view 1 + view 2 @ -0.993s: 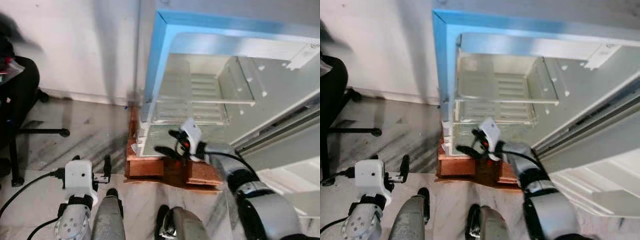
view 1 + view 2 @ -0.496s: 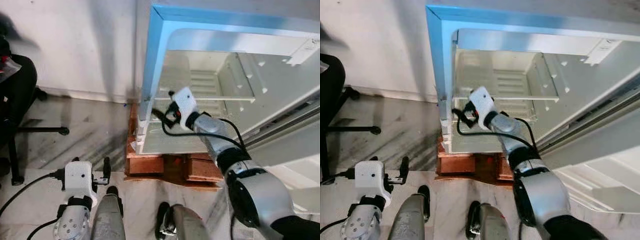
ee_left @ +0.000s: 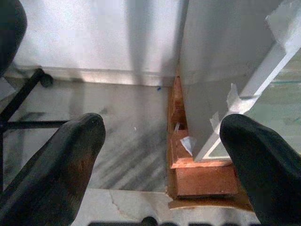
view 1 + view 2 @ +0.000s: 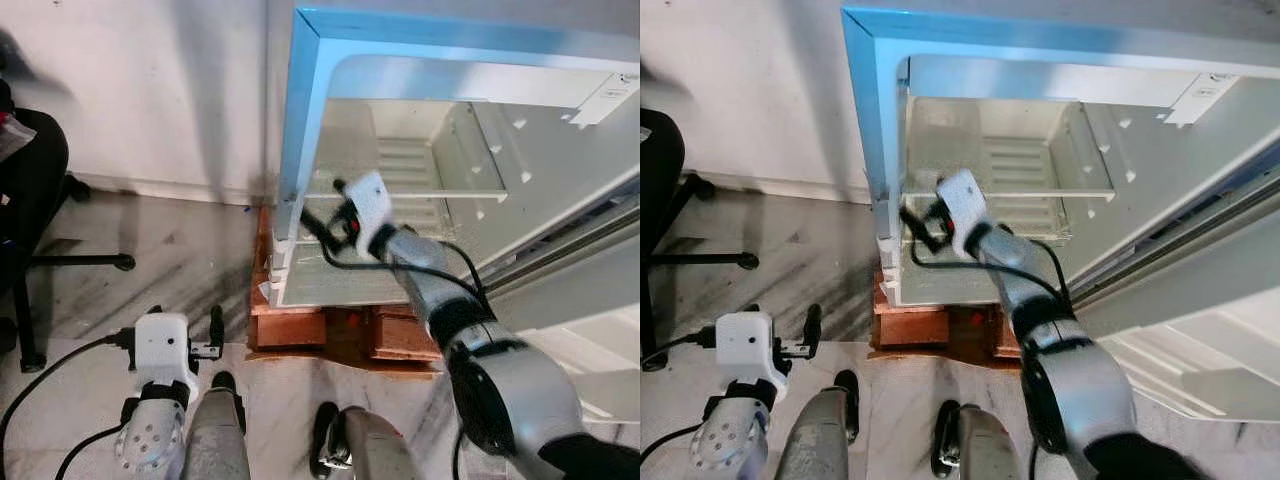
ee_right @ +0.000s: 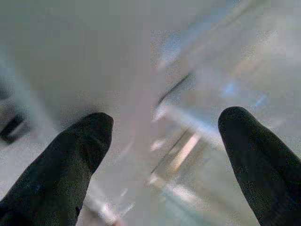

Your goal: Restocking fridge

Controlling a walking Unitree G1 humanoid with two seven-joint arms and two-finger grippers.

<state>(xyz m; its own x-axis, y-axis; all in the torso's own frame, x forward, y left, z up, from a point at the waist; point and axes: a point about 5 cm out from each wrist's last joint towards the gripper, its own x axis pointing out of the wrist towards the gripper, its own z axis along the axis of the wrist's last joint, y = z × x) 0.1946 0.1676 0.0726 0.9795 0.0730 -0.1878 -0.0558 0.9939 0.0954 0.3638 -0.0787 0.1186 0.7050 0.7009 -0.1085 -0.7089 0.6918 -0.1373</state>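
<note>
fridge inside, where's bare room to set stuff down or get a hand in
The glass shelf is bare from the left wall to the right wall. The compartment floor below, behind the front lip, also looks bare. It is tightest at the left front, where the open right gripper sits by the blue frame.

Right wrist view heavily blurred: pale fridge (image 5: 197, 94) surfaces smear together, shelf edges not separable. Right gripper (image 5: 162, 155) fingers cut off at the lower corners.

Left wrist view: left gripper (image 3: 164, 155) fingers also cut by the frame; fridge side runs out at the upper edge.

Head views: office chair (image 4: 30, 200) cut off at the left edge. Fridge door (image 4: 590, 290) runs out on the right. Right arm partly hides the lower shelf (image 4: 970, 290). Label (image 4: 1207, 90) text too small to read.
</note>
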